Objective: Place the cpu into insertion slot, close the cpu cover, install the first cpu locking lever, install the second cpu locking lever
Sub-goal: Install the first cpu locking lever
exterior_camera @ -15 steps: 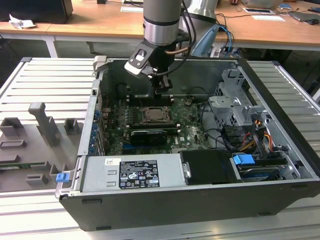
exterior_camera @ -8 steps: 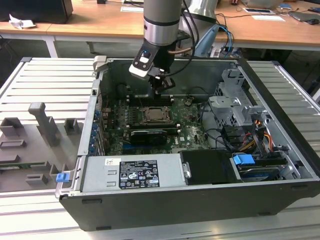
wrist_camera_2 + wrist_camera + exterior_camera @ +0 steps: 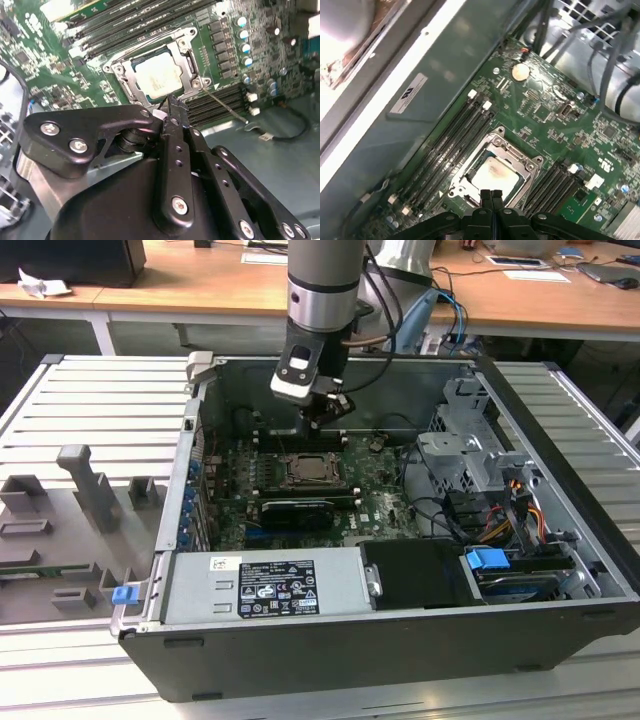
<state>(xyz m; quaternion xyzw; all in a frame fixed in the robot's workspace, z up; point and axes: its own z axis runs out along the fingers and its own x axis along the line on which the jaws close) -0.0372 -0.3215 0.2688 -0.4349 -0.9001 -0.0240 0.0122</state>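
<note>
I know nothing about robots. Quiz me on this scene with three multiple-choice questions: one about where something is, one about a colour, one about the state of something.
1. Where is the small square chip?
A. Held in the robot's gripper
B. Seated on the circuit board, inside the metal frame
C. On the table outside the computer case

2. What colour is the circuit board?
A. Red
B. Blue
C. Green

3. How does the metal frame stand?
A. Lying flat around the chip
B. Tipped upright on its hinge
C. Taken off and lying beside the case

Answers:
1 B: both wrist views show the pale chip sitting in the middle of the frame on the board.
2 C: the board is green in every view.
3 A: the frame lies level with the board, with the chip showing through its open middle.
</note>
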